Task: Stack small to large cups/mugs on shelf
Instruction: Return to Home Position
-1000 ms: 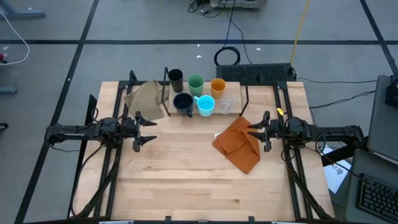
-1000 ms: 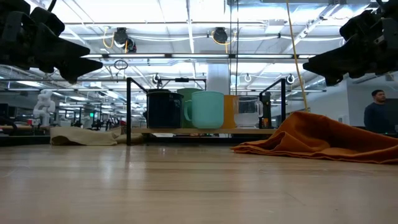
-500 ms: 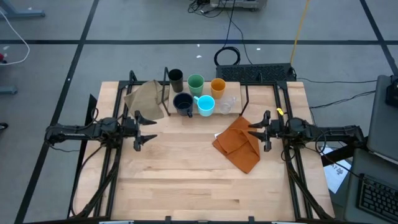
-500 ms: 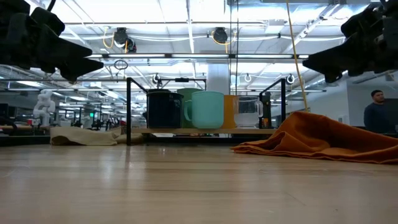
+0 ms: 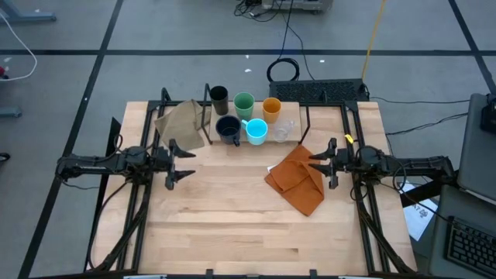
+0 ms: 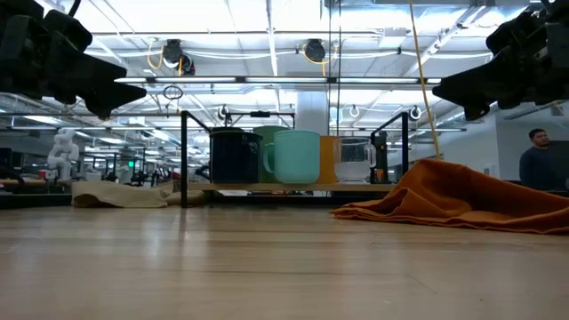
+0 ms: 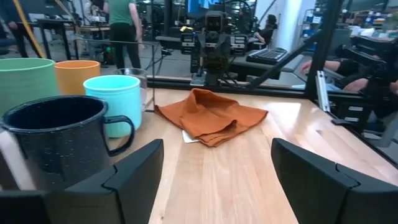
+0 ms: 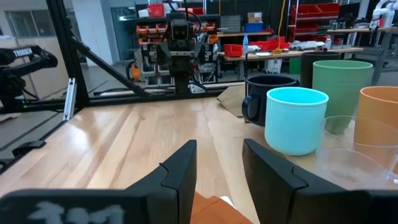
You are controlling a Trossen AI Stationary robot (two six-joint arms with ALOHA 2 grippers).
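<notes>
On the shelf (image 6: 293, 188) at the table's far middle stand several cups on their bases. At the back are a dark brown cup (image 5: 218, 96), a green cup (image 5: 243, 103) and an orange cup (image 5: 271, 108). In front are a navy mug (image 5: 228, 129), a light blue mug (image 5: 256, 130) and a clear cup (image 5: 284, 130). My left gripper (image 5: 184, 163) hovers open at the table's left, pointing level toward the middle. My right gripper (image 5: 314, 163) hovers at the right above an orange cloth (image 5: 296, 178), its fingers a narrow gap apart with nothing between them.
The orange cloth (image 6: 462, 200) lies crumpled on the table right of centre. A tan cloth (image 5: 180, 120) lies left of the shelf. Black frame posts (image 6: 184, 156) rise at the shelf's ends. Bare tabletop (image 5: 232, 225) spreads toward the near edge. A person (image 6: 536, 160) stands in the room beyond.
</notes>
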